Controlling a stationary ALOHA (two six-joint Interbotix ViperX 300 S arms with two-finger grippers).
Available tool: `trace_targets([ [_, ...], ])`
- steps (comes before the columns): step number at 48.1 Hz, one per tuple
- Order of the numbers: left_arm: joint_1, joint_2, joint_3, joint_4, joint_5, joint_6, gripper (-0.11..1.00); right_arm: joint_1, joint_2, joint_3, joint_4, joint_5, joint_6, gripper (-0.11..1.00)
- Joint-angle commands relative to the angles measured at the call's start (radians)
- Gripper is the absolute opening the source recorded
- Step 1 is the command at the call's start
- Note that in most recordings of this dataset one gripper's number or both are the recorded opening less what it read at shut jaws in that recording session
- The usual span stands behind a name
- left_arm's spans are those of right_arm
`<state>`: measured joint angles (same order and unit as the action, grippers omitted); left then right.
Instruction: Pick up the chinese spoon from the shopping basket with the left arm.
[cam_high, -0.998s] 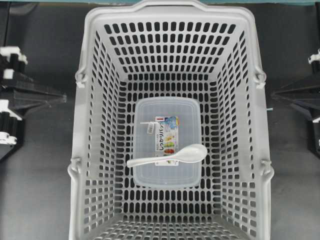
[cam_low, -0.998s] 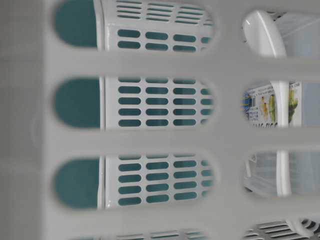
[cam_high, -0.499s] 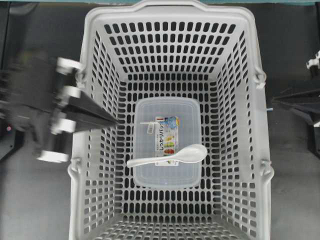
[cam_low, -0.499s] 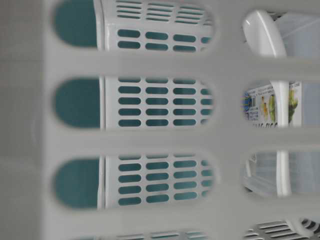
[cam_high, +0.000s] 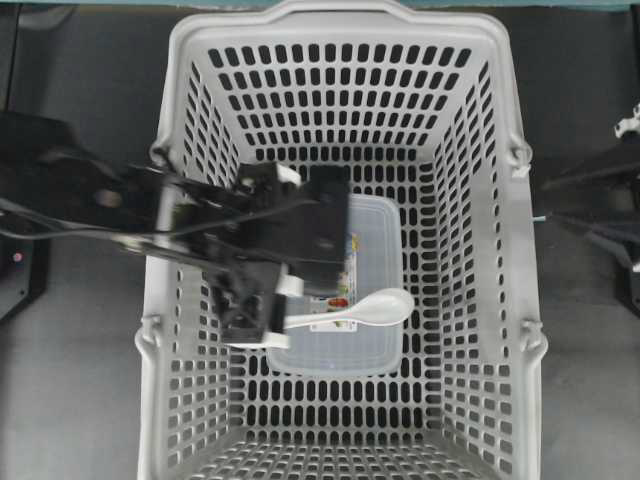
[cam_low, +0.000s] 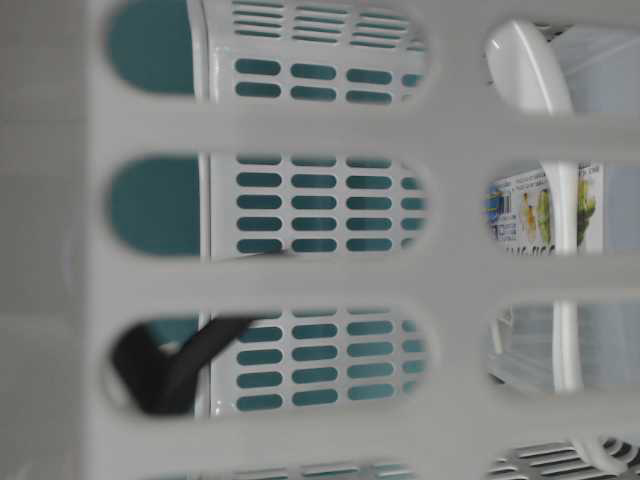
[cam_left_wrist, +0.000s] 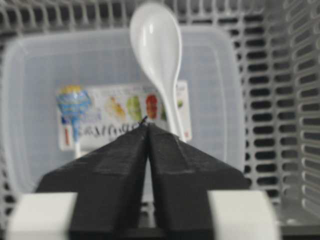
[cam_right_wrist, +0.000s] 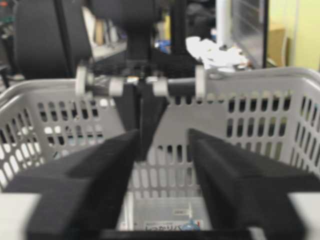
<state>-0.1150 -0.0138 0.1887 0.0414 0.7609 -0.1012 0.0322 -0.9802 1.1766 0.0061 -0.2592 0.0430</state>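
Spoon: the spoon (cam_high: 350, 313) lay across the lid of the box (cam_high: 375, 345) on the floor of the basket (cam_high: 340, 25). Its bowl pointed to the right wall in the overhead view, and its handle ran left, under the left arm.
Why it lay so: the flat lid lifted the spoon above the slotted floor, so I judged the fingers could come around the thin handle without meeting the slots.
Box: clear, with a colourful label (cam_left_wrist: 120, 112), and closed. It sat in the middle of the basket floor, apart from all four walls.
Left arm: the left arm (cam_high: 90, 205) reached over the left rim and down into the basket. It was blurred in the overhead view, so I took it to be moving.
Left gripper: in the wrist view the left gripper (cam_left_wrist: 146, 127) pointed down at the label, just beside the spoon handle. Its two fingers (cam_left_wrist: 107, 170) were pressed together at the tips and held nothing.
Judgement: the fingers needed to spread before they could take the handle; the grasp was not yet begun.
Right gripper: the right gripper (cam_right_wrist: 162, 150) stayed outside the basket, level with the rim. Its fingers (cam_right_wrist: 85, 185) stood spread, with nothing between them.
Risk: the glossy handle could slip, or the box could slide under a push.
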Motion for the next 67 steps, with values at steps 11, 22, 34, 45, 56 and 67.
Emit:
trace_targets([
  [11, -0.014, 0.140, -0.063, 0.002, 0.006, -0.117, 0.75, 0.003, -0.006, -0.009, 0.003, -0.009, 0.000, 0.73],
  [22, -0.023, 0.187, -0.052, 0.003, 0.003, -0.118, 0.85, 0.003, -0.018, -0.002, 0.002, -0.009, 0.000, 0.72],
  [34, -0.028, 0.221, -0.035, 0.003, 0.000, -0.117, 0.83, 0.003, -0.018, 0.005, 0.002, -0.005, 0.000, 0.71],
  [45, -0.034, 0.236, -0.023, 0.003, -0.002, -0.127, 0.79, 0.003, -0.020, 0.009, 0.003, -0.005, 0.000, 0.71],
  [56, -0.034, 0.219, -0.038, 0.003, -0.002, -0.114, 0.27, 0.003, -0.020, 0.015, 0.003, -0.003, 0.000, 0.71],
  [67, -0.035, 0.161, -0.112, 0.003, 0.048, -0.114, 0.12, 0.003, -0.023, 0.020, 0.003, -0.003, 0.000, 0.71],
])
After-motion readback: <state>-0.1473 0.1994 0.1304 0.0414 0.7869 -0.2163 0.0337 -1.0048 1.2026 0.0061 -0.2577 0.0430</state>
